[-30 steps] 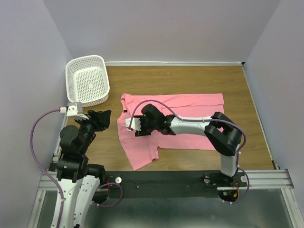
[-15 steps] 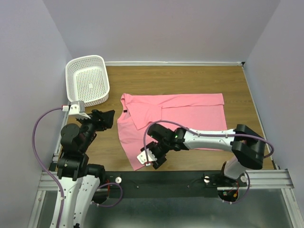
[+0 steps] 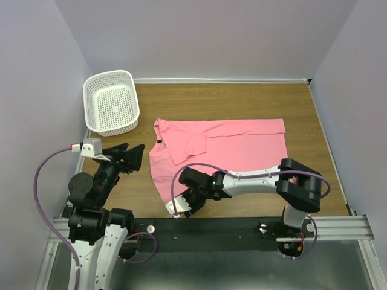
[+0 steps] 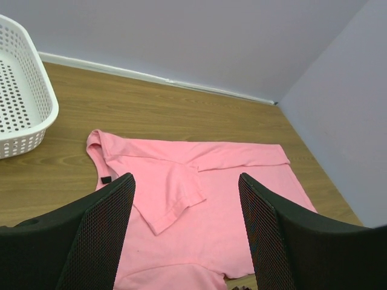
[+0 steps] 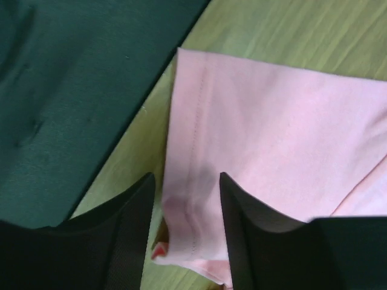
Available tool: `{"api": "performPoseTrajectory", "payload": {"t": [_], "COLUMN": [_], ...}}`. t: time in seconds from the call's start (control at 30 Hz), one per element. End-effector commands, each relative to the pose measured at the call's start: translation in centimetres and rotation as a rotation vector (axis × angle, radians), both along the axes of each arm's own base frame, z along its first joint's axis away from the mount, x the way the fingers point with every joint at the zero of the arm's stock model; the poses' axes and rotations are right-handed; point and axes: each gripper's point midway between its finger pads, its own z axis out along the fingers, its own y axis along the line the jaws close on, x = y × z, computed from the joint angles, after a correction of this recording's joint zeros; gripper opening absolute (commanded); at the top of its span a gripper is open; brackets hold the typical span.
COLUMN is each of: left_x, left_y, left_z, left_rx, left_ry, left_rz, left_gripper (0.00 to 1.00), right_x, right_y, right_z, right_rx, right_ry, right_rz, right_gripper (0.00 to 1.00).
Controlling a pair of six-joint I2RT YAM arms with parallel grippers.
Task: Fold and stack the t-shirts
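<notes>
Pinch the soft, light, limp-looking salmon-pink t-shirt (image 3: 242, 148), flat on the wooden table (image 3: 242, 99), at its near sleeve hem (image 5: 184, 121) between the parted right gripper (image 5: 185, 178), left gripper (image 4: 186, 181) gaping empty

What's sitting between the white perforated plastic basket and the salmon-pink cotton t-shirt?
Nothing; bare wooden tabletop separates the white basket and pink t-shirt, seen in the top view.

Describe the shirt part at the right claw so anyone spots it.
On the wooden table lies a pink t-shirt. At its near edge is a flat sleeve with a stitched hem, under the right claw; the other sleeve is folded onto the shirt's body.
</notes>
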Motion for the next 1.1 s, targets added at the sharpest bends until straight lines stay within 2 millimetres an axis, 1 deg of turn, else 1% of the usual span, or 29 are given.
{"api": "performPoseTrajectory", "payload": {"t": [0.0, 0.07, 0.1, 0.13, 0.17, 0.27, 0.3, 0.33, 0.37, 0.4, 0.43, 0.47, 0.5, 0.53, 0.57, 0.6, 0.63, 0.67, 0.7, 0.77, 0.8, 0.83, 0.87, 0.9, 0.93, 0.97, 1.0, 1.03, 1.07], "left_x": [-1.8, -2.3, -2.6, -2.7, -3.0, -3.7, -4.3, -4.5, -5.0, -5.5, -5.8, -5.7, -5.7, -5.1, -4.9, -5.1, -4.3, -4.1, -3.8, -3.4, -3.6, -3.2, -3.1, -3.1, -2.7, -2.4, -2.2, -1.8, -1.8], "left_y": [-0.7, -0.8, -1.1, -1.3, -1.6, -2.0, -2.3, -2.6, -2.8, -3.5, -3.9, -4.4, -5.4, -5.7, -6.0, -6.6, -6.7, -6.8, -7.1, -7.4, -8.0, -8.3, -8.8, -9.1, -9.5, -9.7, -10.2, -10.6, -10.9], "left_z": [2.5, 3.8, 4.6, 5.4, 5.9, 8.4, 9.5, 9.4, 10.3, 10.1, 10.5, 10.2, 9.0, 8.5, 7.9, 7.2, 6.1, 5.6, 4.7, 3.1, 2.5, 1.3, 0.8, 0.3, -0.8, -1.3, -2.0, -3.5, -4.2], "left_rx": [0.032, 0.06, 0.075, 0.089, 0.133, 0.211, 0.288, 0.326, 0.359, 0.432, 0.462, 0.493, 0.536, 0.6, 0.635, 0.668, 0.742, 0.77, 0.803, 0.86, 0.862, 0.86, 0.858, 0.852, 0.847, 0.85, 0.85, 0.86, 0.873], "left_ry": [-0.091, -0.144, -0.175, -0.208, -0.246, -0.353, -0.439, -0.462, -0.535, -0.599, -0.656, -0.682, -0.703, -0.734, -0.746, -0.759, -0.766, -0.767, -0.769, -0.775, -0.783, -0.76, -0.759, -0.751, -0.724, -0.708, -0.686, -0.642, -0.625], "left_rz": [-0.06, -0.072, -0.095, -0.106, -0.13, -0.152, -0.172, -0.192, -0.202, -0.24, -0.263, -0.293, -0.362, -0.38, -0.407, -0.457, -0.472, -0.487, -0.518, -0.556, -0.601, -0.635, -0.666, -0.69, -0.715, -0.719, -0.729, -0.756, -0.773], "left_gripper": [0.77, 0.78, 0.79, 0.79, 0.79, 0.8, 0.79, 0.8, 0.8, 0.81, 0.81, 0.81, 0.81, 0.79, 0.79, 0.79, 0.78, 0.78, 0.79, 0.76, 0.75, 0.73, 0.7, 0.7, 0.69, 0.64, 0.64, 0.64, 0.64], "right_x": [1.4, 1.7, 1.8, 1.7, 1.6, 2.0, 2.2, 2.4, 1.8, 1.8, 2.6, 1.8, 1.8, 2.9, 2.3, 2.5, 3.2, 3.5, 4.8, 5.6, 5.9, 6.8, 7.0, 7.5, 8.6, 9.1, 9.3, 10.4, 10.9], "right_y": [0.5, 0.3, 0.3, 0.2, 0.0, -0.1, 0.0, 0.1, 0.5, 0.6, 0.4, 0.7, 0.6, 0.2, 0.2, 0.0, -0.4, -0.5, -1.1, -1.3, -1.3, -1.6, -1.7, -1.7, -1.8, -1.8, -1.9, -2.3, -2.4], "right_z": [-0.7, -1.4, -1.5, -1.9, -2.3, -2.5, -2.1, -1.6, -0.2, 0.7, 1.5, 3.6, 4.5, 5.4, 6.6, 7.2, 8.3, 8.8, 9.0, 9.4, 9.9, 10.1, 9.7, 9.9, 10.0, 9.5, 9.5, 9.7, 9.4], "right_rx": [-0.013, -0.037, -0.041, -0.051, -0.063, -0.069, -0.053, -0.037, 0.006, 0.029, 0.055, 0.113, 0.136, 0.164, 0.197, 0.213, 0.244, 0.257, 0.267, 0.279, 0.289, 0.296, 0.286, 0.288, 0.29, 0.279, 0.271, 0.282, 0.278], "right_ry": [-0.051, -0.061, -0.057, -0.052, -0.044, -0.021, 0.022, 0.053, 0.111, 0.156, 0.192, 0.264, 0.31, 0.346, 0.41, 0.439, 0.491, 0.515, 0.541, 0.587, 0.627, 0.647, 0.695, 0.724, 0.76, 0.793, 0.837, 0.853, 0.881], "right_rz": [-0.064, -0.08, -0.092, -0.094, -0.097, -0.128, -0.148, -0.159, -0.143, -0.157, -0.181, -0.147, -0.149, -0.171, -0.141, -0.145, -0.155, -0.161, -0.202, -0.22, -0.221, -0.248, -0.258, -0.268, -0.304, -0.322, -0.338, -0.363, -0.377], "right_gripper": [0.46, 0.39, 0.3, 0.26, 0.2, 0.06, 0.01, 0.01, 0.01, 0.01, 0.01, 0.01, 0.01, 0.0, 0.01, 0.01, 0.0, 0.0, 0.01, 0.0, 0.01, 0.01, 0.0, 0.01, 0.0, 0.01, 0.01, 0.01, 0.01]}}
